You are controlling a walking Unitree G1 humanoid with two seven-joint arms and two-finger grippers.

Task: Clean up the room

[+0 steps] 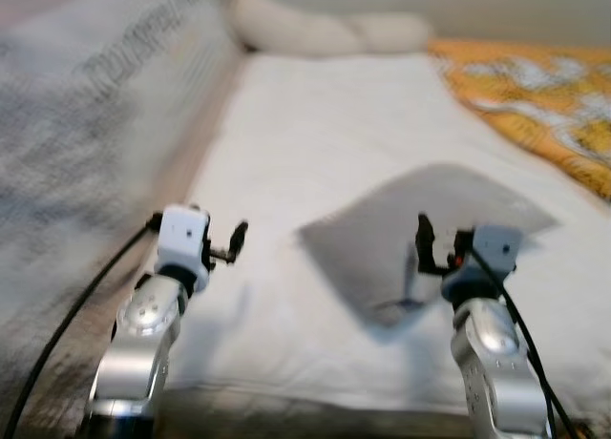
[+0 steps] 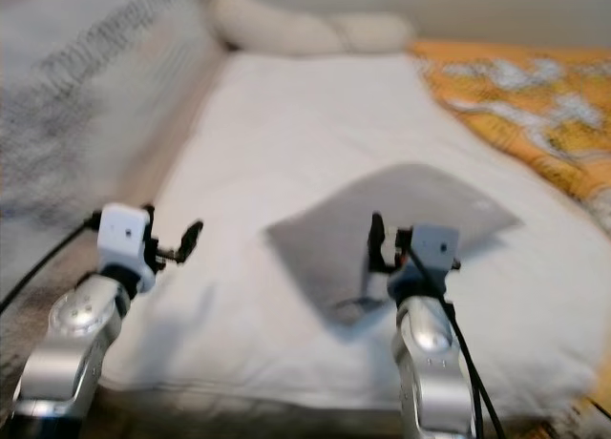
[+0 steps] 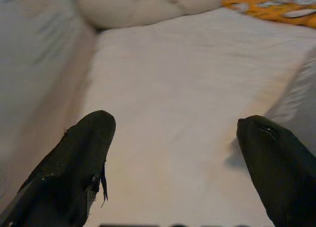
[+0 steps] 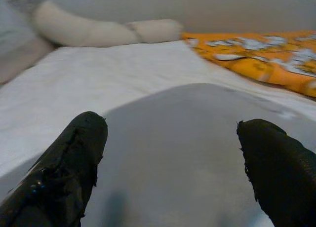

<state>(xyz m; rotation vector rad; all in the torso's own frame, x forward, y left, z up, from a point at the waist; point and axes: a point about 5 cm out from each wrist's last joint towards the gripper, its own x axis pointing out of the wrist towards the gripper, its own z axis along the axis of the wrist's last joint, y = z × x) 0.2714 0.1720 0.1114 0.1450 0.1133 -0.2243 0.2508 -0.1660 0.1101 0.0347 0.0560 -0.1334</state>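
While both arms are raised over the bed, the grey pillow lies on the white sheet, ready to be picked up.

At the bed's left edge, a grey patterned blanket hangs alongside; the left tool hovers over bare sheet near that edge, fingers spread wide and holding nothing. To its right lies the grey pillow, with the right tool directly above its near corner, fingers likewise spread and empty. Further right, an orange patterned quilt covers the far side. Cream pillows sit at the head. Recommended procedure: lower the right tool onto the near corner, pinch it without catching the sheet beneath, then lift slowly. Bring the left tool across to support the opposite edge.
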